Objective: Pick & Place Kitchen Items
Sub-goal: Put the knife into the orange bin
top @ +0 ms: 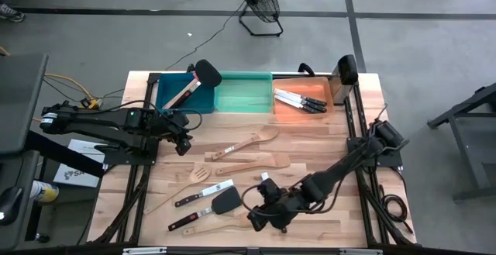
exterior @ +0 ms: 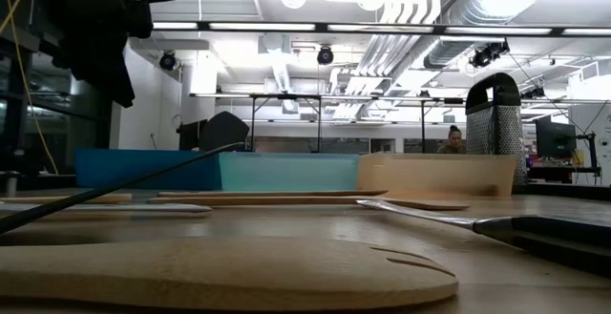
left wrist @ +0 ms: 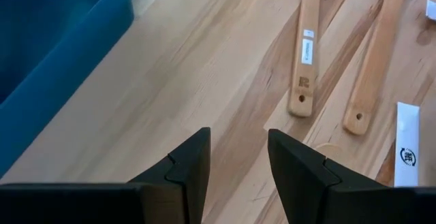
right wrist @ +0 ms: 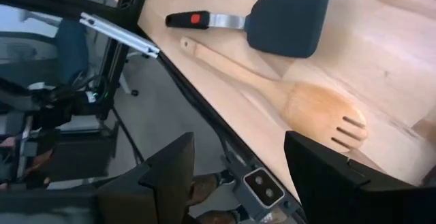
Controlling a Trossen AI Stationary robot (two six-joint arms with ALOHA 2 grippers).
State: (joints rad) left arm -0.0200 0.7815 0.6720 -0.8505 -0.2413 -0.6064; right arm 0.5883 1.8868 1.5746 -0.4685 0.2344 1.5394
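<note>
Utensils lie scattered mid-table, long axes mostly slanting from near-left to far-right. Right gripper (top: pixel 262 218) hangs at the near edge, fingers spread, gripping nothing; beneath it a slotted wooden spatula (right wrist: pixel 293 98) lies along the edge, with a black turner (top: pixel 223 201) just beside it. Left gripper (top: pixel 184 145) hovers near the blue bin (top: pixel 172 98), fingers parted and empty, two wooden handles (left wrist: pixel 308 54) ahead. Knives (top: pixel 301 100) rest in the orange bin (top: pixel 332 100); green bin (top: pixel 244 92) between.

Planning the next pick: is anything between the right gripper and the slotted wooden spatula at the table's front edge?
Nothing visible. The right gripper, open, hovers right beside the slotted wooden spatula; the black turner lies alongside, not between.
</note>
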